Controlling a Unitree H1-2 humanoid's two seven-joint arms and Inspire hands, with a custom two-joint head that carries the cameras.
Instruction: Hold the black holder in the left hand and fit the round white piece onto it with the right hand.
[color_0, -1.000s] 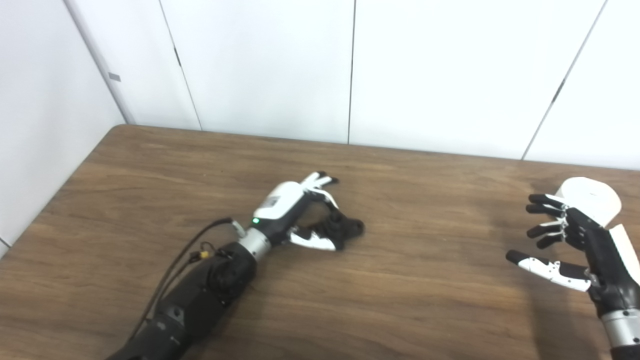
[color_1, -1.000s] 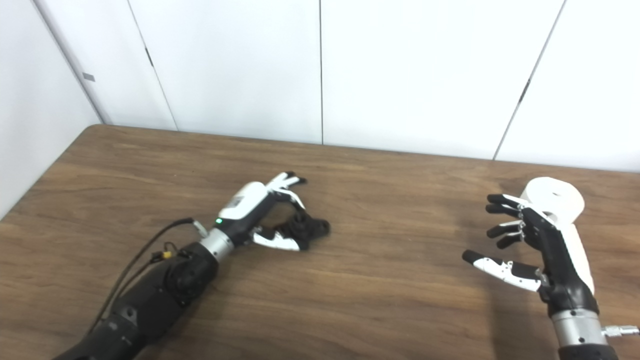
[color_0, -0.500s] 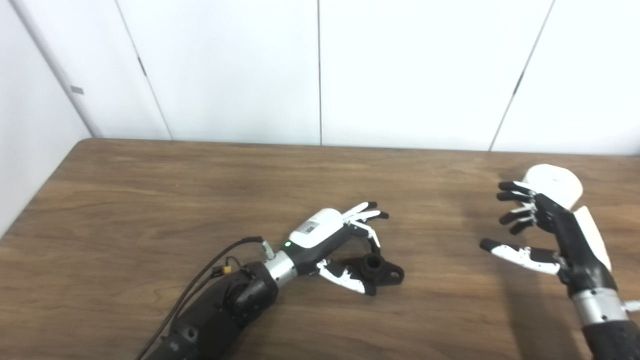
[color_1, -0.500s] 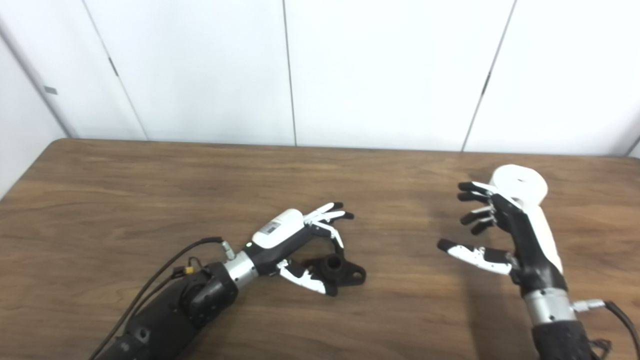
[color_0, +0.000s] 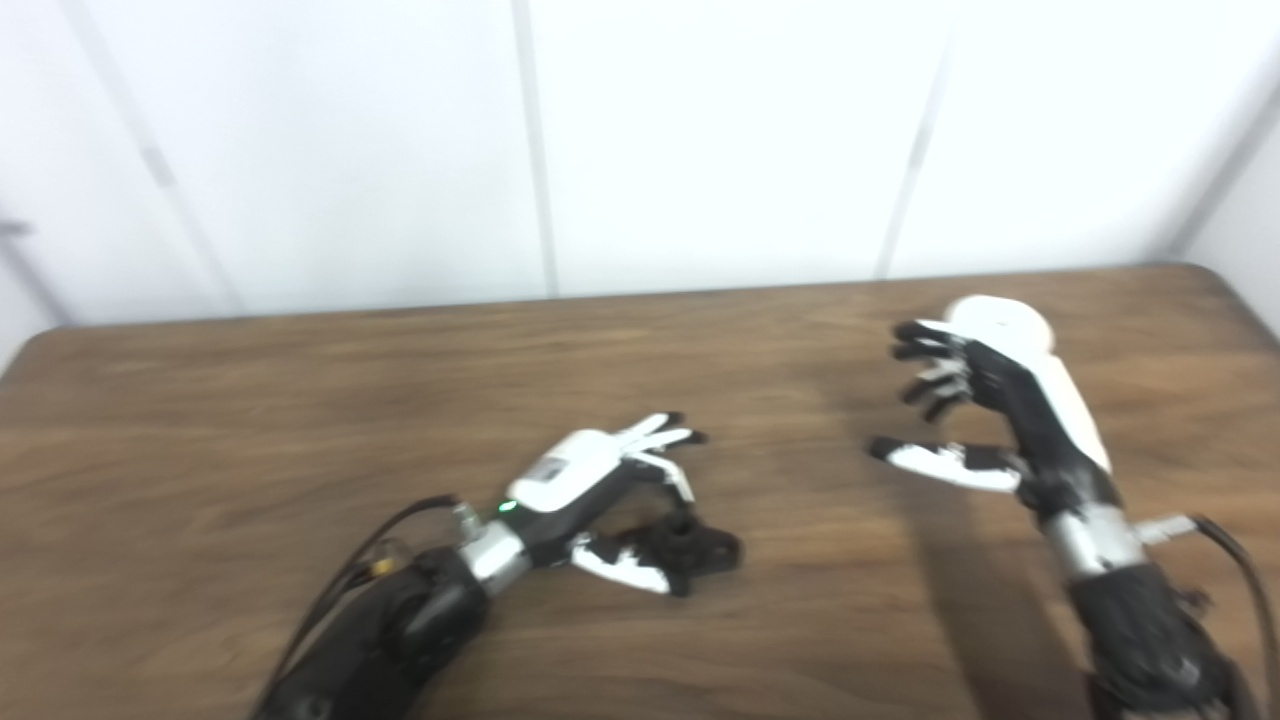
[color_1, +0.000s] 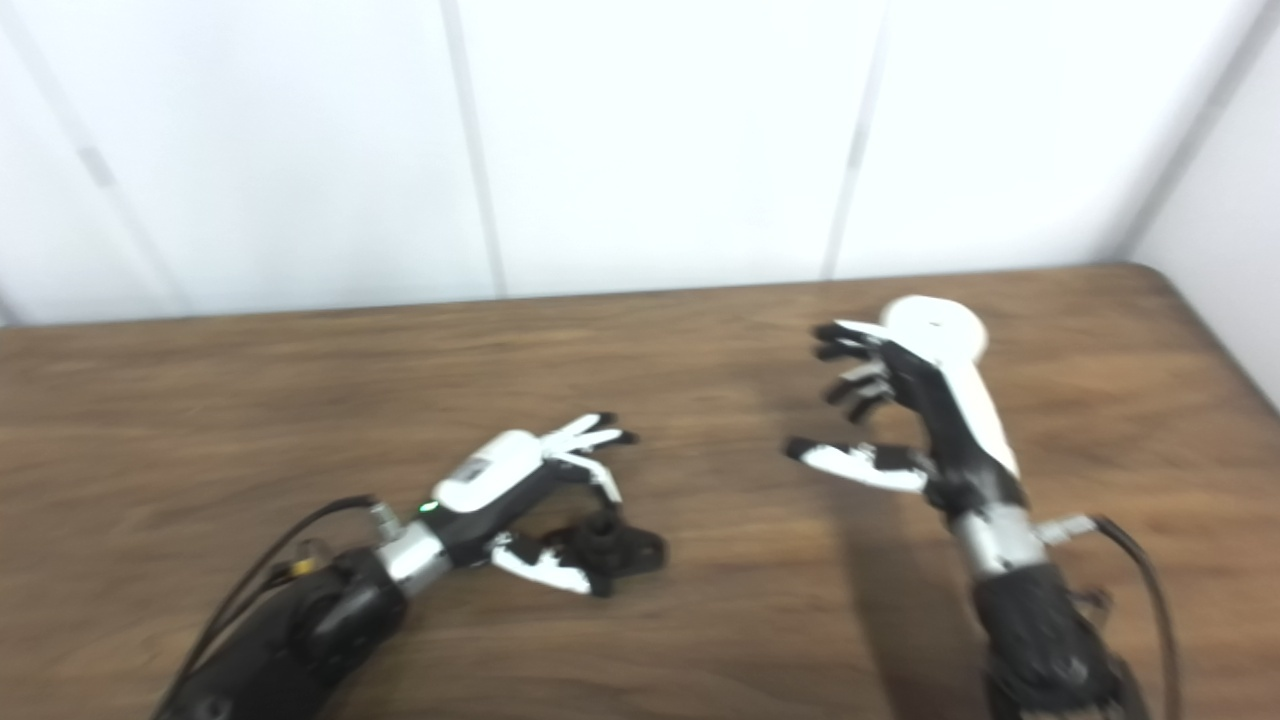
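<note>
Bright and evenly lit, seemingly from overhead. Blown out on the white wall panels (color_0: 700, 140), almost without detail. Smeared throughout by motion blur: soft panel seams, streaked wood grain on the table (color_0: 200, 400), fuzzy outlines on both hands. Soft dark shadow under the right hand (color_0: 985, 400), smaller under the left hand (color_1: 520, 480).

The small black holder (color_0: 700, 548), a matte piece with a short upright round socket and a flat ear sticking out to one side, is held in the left hand over the brown wood-grain table (color_0: 250, 420), near the table's middle and toward its front edge. The round white piece (color_1: 938, 328), a smooth squat drum with a tiny mark at the centre of its top face, stands upright on the same table, well apart from the holder, toward the table's far right corner. Both look blurred.
</note>
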